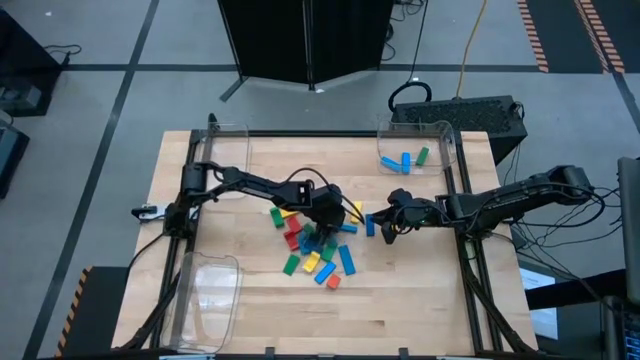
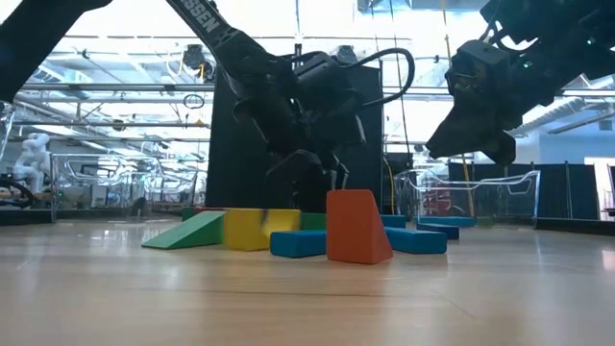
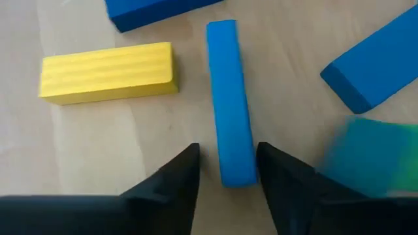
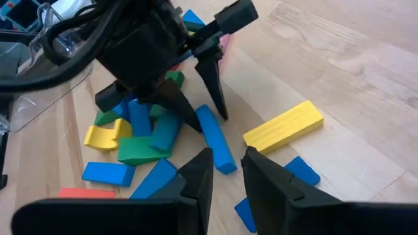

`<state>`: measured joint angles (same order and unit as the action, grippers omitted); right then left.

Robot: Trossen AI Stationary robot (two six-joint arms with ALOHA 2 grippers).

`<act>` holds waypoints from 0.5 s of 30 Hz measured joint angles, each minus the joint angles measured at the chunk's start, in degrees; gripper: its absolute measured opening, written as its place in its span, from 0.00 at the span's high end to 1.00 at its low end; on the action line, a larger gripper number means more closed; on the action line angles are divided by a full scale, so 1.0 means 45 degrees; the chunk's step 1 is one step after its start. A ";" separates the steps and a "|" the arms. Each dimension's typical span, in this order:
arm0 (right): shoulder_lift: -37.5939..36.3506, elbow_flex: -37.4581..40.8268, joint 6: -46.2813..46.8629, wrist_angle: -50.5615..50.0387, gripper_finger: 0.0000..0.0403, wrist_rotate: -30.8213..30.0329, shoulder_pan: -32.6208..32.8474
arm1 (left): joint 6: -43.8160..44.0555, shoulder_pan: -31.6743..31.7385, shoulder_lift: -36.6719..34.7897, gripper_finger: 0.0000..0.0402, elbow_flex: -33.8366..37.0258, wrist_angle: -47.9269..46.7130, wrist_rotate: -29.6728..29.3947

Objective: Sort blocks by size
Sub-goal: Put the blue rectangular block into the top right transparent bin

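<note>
Wooden table (image 1: 420,300) carries the blocks (image 1: 315,250) piled at centre; left gripper (image 3: 225,173) stands open astride a long blue bar (image 3: 230,104), long axis toward 3 o'clock; right gripper (image 4: 228,173), partly open and empty, waits at 3 o'clock.

Lighting is bright and even in the high view; the bench (image 1: 420,290) shows only soft shadows under the arms. The low view is backlit: ceiling lights and windows glare, and both arms read as near silhouettes. The bench foreground there is out of focus. In the left wrist view a green block (image 3: 369,153) is blurred, and the fingers (image 3: 173,186) are soft.
</note>
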<state>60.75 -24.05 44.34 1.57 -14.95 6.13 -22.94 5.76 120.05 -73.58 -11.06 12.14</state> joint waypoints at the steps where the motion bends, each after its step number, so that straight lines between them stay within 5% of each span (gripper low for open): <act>1: 0.0000 0.0000 0.0000 0.0006 0.80 -0.0002 0.0000 | -0.0009 -0.0016 0.0000 0.64 -0.0004 0.0047 -0.0013; 10: 0.0083 0.0000 -0.0313 -0.0513 0.85 0.0341 -0.0010 | 0.0365 -0.0058 -0.0015 0.87 0.0001 0.0109 -0.0409; 15: 0.0215 0.0010 -0.0013 -0.1073 0.94 0.0125 -0.0005 | 0.0982 -0.0058 -0.0015 0.88 0.0006 0.0264 -0.0484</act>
<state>61.72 -24.01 44.28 -3.25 -14.39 6.11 -18.52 5.50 119.98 -73.56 -9.88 9.96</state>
